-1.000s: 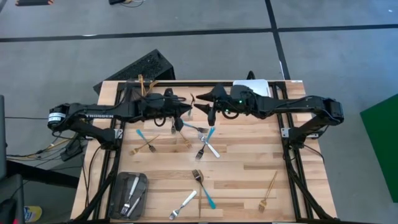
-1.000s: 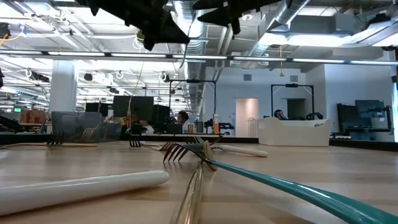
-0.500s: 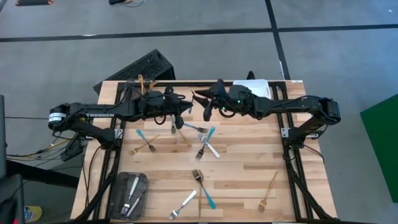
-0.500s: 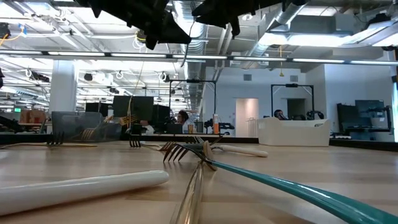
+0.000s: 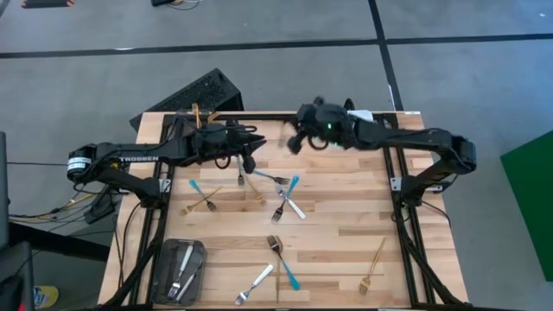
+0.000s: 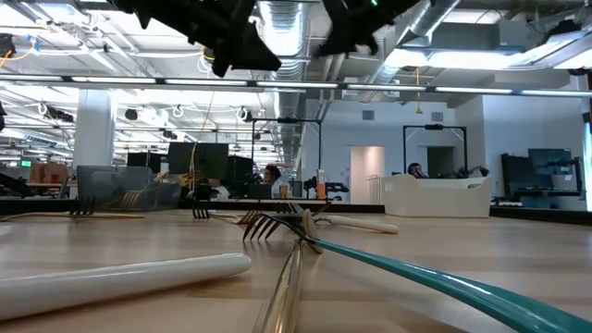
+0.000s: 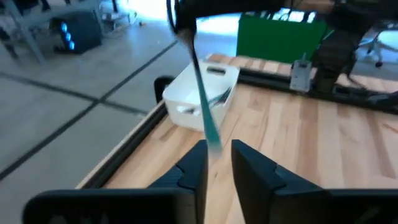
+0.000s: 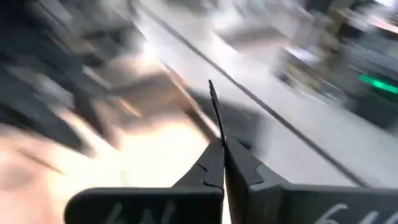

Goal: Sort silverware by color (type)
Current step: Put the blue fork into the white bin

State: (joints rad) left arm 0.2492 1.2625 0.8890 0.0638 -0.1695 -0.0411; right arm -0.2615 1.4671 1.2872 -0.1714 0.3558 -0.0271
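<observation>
Right gripper, near the white bin, pinches a blue-handled utensil; left gripper stands slightly parted beside it.

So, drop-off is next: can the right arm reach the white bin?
Probably yes: the right gripper, shut on the blue-handled fork, hovers close by the white bin, though the left gripper, open, flanks the handle.

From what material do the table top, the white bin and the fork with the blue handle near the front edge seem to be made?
Table top: apparently wood, in pale joined strips with visible grain and a low sheen.
White bin: probably plastic, with smooth, opaque, rounded walls.
Blue-handled fork: its head looks like metal, grey and shiny; its handle is teal and glossy in the low view, perhaps plastic or a coating.
</observation>
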